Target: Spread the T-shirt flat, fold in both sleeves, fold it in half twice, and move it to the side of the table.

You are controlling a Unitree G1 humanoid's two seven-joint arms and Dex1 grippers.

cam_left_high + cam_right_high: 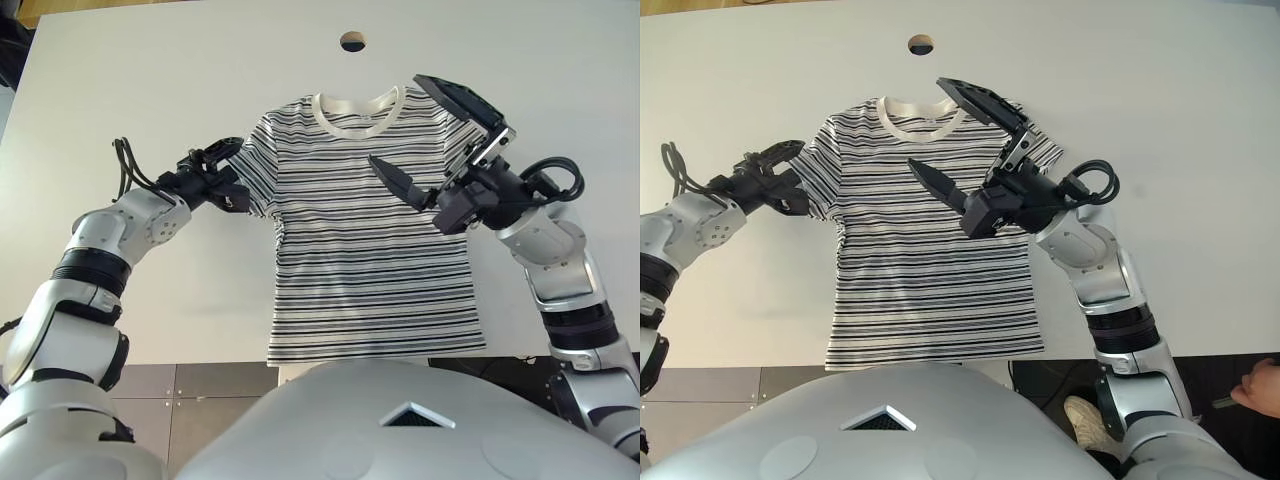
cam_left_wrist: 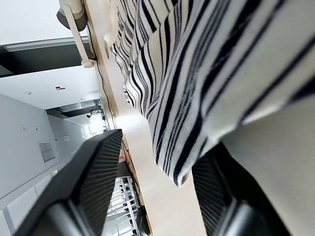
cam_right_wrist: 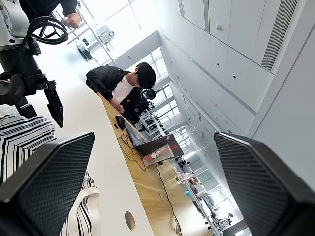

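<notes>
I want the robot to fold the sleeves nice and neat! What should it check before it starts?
1. T-shirt lies flat on the table: ok.
2. Left gripper is at the left sleeve, with the hem between its fingers: ok.
3. Left gripper is shut on that sleeve: not ok, it is open.
4. Right gripper is at the right sleeve: not ok, it hangs open over the shirt's chest.
5. Bare table is free beside the shirt: ok.
6. Bottom hem is fully on the table: cannot tell.
</notes>
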